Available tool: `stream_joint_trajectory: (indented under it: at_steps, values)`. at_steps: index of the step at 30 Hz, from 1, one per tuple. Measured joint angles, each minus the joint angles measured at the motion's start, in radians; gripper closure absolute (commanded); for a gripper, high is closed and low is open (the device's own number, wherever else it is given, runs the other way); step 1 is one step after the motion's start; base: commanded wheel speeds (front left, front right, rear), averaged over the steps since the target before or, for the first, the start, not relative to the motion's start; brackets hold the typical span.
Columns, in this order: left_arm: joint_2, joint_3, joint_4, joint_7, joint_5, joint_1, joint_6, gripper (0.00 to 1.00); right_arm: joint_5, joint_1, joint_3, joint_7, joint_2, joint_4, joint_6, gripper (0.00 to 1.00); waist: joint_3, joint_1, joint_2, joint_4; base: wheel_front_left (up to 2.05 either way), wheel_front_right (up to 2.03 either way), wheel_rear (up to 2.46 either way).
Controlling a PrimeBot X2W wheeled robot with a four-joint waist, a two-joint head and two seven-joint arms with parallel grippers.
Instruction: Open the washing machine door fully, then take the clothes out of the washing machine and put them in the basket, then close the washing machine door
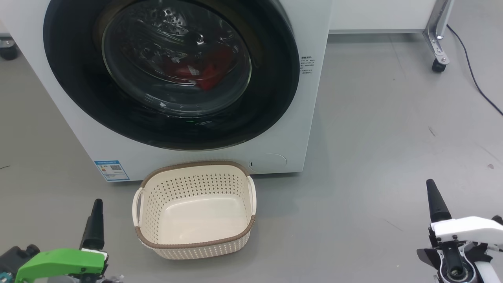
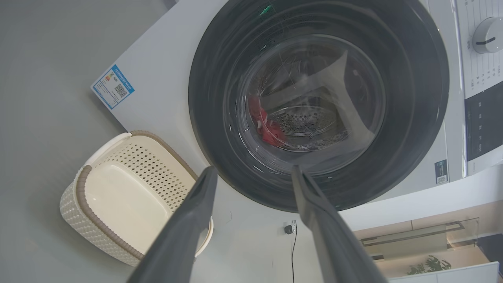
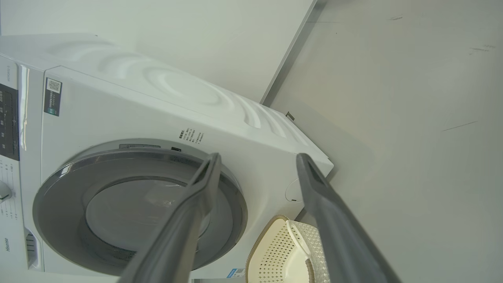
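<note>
Clothes (image 1: 208, 71) behind closed washing machine door (image 1: 72, 82), basket (image 1: 195, 163) just before it.

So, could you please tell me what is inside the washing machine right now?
Through the glass of the closed washing machine door, the red clothes lie low in the perforated steel drum. Reflections and the dark door ring hide the rest of it.

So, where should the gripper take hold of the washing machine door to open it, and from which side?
Probably the black rim of the washing machine door on the robot's right, beside the printed label: the right wrist view shows a dark notch at the rim there. Come from the right with the open right gripper. The bulging glass centre is smooth and offers no edge.
</note>
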Motion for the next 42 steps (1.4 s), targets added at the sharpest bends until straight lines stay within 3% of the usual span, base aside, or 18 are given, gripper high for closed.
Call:
stream_joint_trajectory:
  at_steps: [7,17,23,42]
  values:
    - [0.025,-0.002,-0.02,-0.023,0.176,-0.008,0.014,0.0,-0.176,-0.02,0.059,-0.024,-0.045,0.001,-0.014,0.0,0.0,0.0,0.0,0.0,0.0,0.0,0.0]
    - [0.046,-0.047,-0.057,-0.061,0.442,-0.018,0.054,0.0,-0.478,-0.056,0.171,-0.064,-0.096,-0.014,-0.083,0.0,0.0,0.0,0.0,0.001,0.0,0.0,0.0]
    - [0.045,-0.068,-0.063,-0.079,0.546,-0.018,0.072,0.0,-0.565,-0.056,0.211,-0.079,-0.09,-0.018,-0.115,0.0,0.0,0.0,0.0,0.0,0.0,0.0,0.0]
    - [0.036,-0.125,-0.082,-0.145,0.843,-0.018,0.1,0.0,-0.824,-0.064,0.289,-0.147,-0.082,-0.014,-0.163,0.0,-0.002,0.0,0.0,0.001,0.0,0.0,0.0]
